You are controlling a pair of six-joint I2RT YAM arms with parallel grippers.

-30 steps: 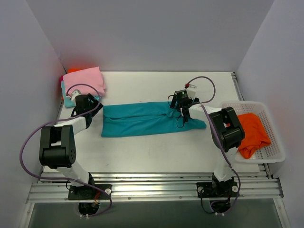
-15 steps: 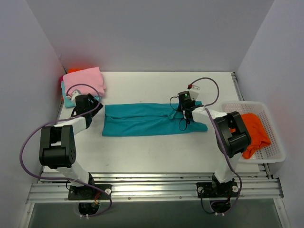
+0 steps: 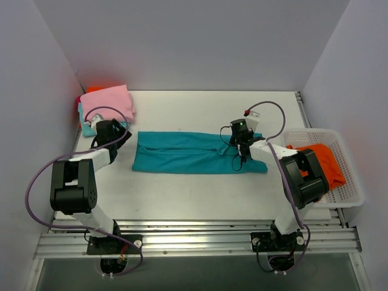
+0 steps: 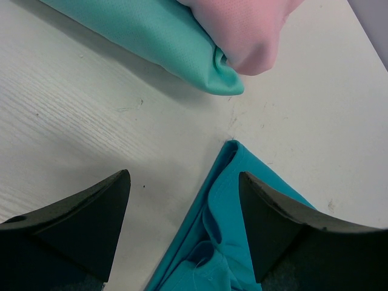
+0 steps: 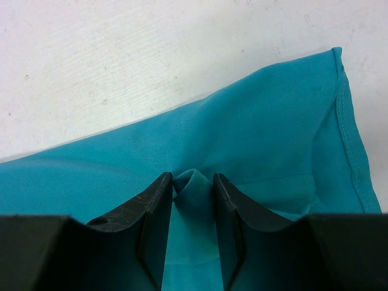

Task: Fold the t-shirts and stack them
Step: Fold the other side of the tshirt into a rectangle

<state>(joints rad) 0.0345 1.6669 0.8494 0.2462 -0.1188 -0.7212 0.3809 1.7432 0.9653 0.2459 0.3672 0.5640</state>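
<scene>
A deep teal t-shirt [image 3: 188,153] lies as a long folded strip across the middle of the table. My right gripper [image 3: 241,136] sits over its right part, shut on a pinched-up ridge of the teal cloth [image 5: 193,182]. My left gripper [image 3: 116,134] hangs open just off the strip's left end. The teal corner [image 4: 233,182] reaches in between its fingers, nearer the right finger [image 4: 273,212]. At the back left, a pink t-shirt [image 3: 108,104] rests on a pale aqua one [image 3: 86,127], with an orange edge [image 3: 94,90] behind. Another bright orange t-shirt [image 3: 324,165] lies in the basket.
The white mesh basket [image 3: 354,193] stands at the table's right edge. The pink [image 4: 248,30] and aqua [image 4: 157,30] stack lies just beyond my left gripper. Grey walls close in the back and both sides. A metal rail runs along the near edge.
My right gripper has shut on the teal cloth and moved right, dragging the strip a little to the right. The left arm has not moved.
</scene>
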